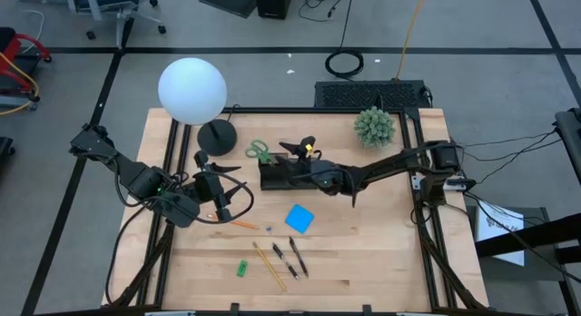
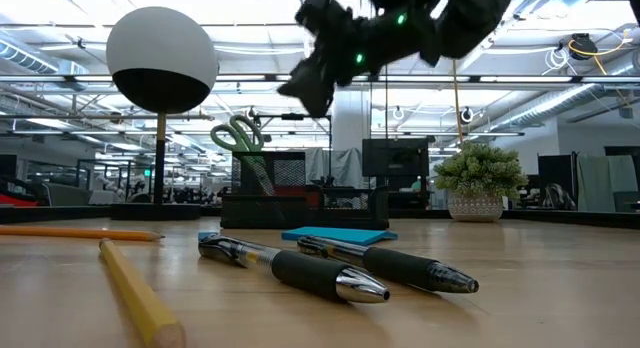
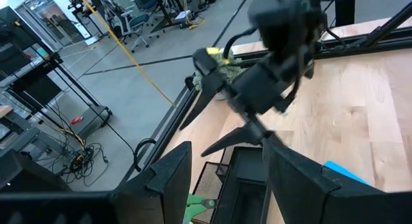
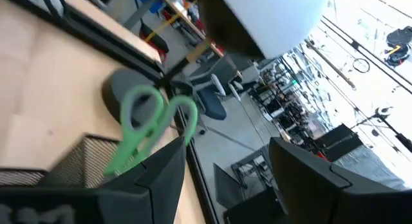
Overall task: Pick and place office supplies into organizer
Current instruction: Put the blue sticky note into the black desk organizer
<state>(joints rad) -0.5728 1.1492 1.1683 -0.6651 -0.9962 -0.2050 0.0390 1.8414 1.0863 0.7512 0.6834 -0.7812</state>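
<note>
The black organizer (image 1: 283, 177) sits mid-table. The green-handled scissors (image 1: 260, 153) stand in its mesh cup, handles up (image 2: 239, 136). My right gripper (image 1: 289, 150) hovers open above the organizer, its fingers level with the scissors' handles (image 4: 151, 124) and touching nothing. My left gripper (image 1: 209, 166) is open and empty, to the left of the organizer. On the near half of the table lie the blue sticky pad (image 1: 300, 218), an orange pencil (image 1: 240, 224), a yellow pencil (image 1: 270, 266), two dark pens (image 1: 289, 256) and a green eraser (image 1: 242, 268).
A lamp with a white globe (image 1: 192, 89) and a round black base (image 1: 216, 134) stands at the far left, close to the scissors. A green spiky plant (image 1: 375, 125) sits at the far right. Bare wood shows on the right of the table (image 1: 381, 234).
</note>
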